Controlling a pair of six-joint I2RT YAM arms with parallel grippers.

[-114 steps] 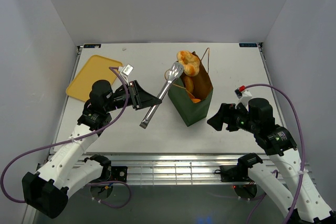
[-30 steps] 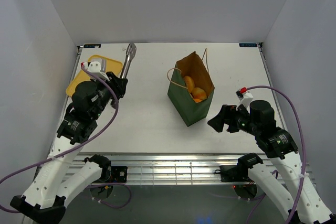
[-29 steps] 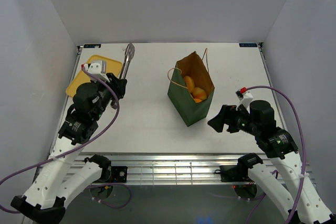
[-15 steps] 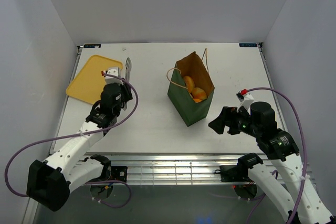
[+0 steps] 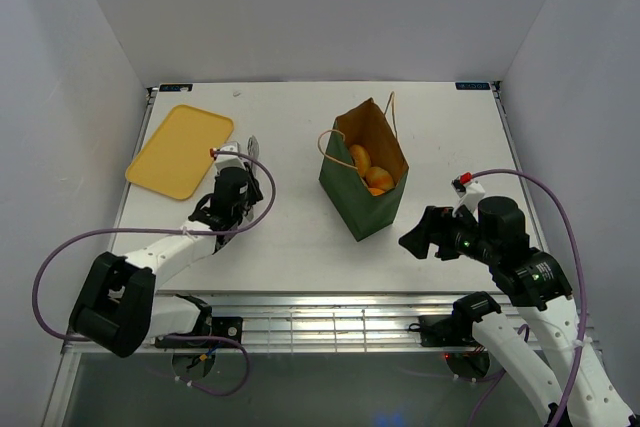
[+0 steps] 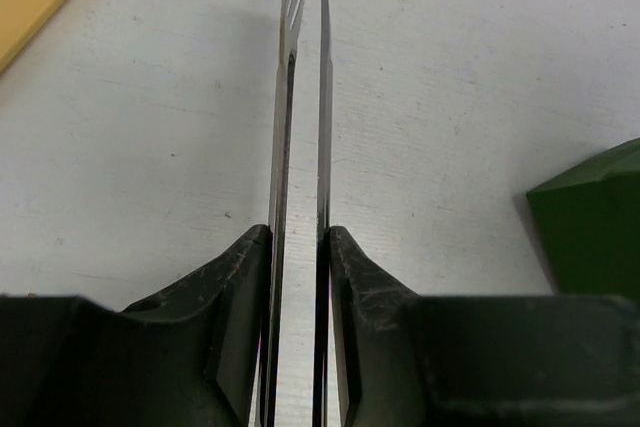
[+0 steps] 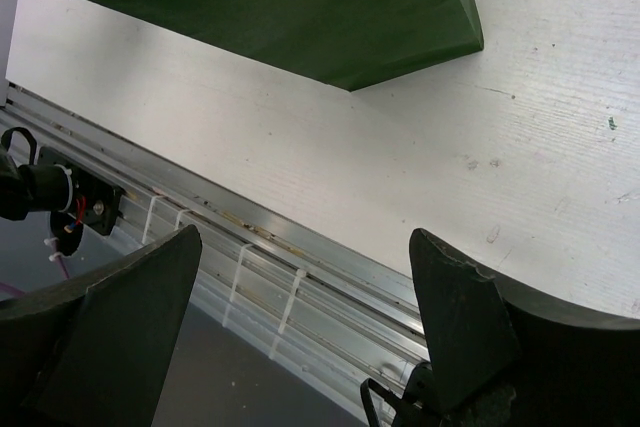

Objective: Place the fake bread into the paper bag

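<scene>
White table (image 5: pixel 300 237), left fingers (image 6: pixel 235 317) gripping tongs (image 6: pixel 281 177), lowered since before, right fingers (image 7: pixel 130 327) wide

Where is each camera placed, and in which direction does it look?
Top external: above and behind the arms, looking down at the table; both arms show.
Left wrist: on the left gripper, looking along the tongs it clamps; both fingers show.
Right wrist: low over the table's near edge, facing the paper bag; the open right gripper shows.
Shared: all three see the paper bag.
</scene>
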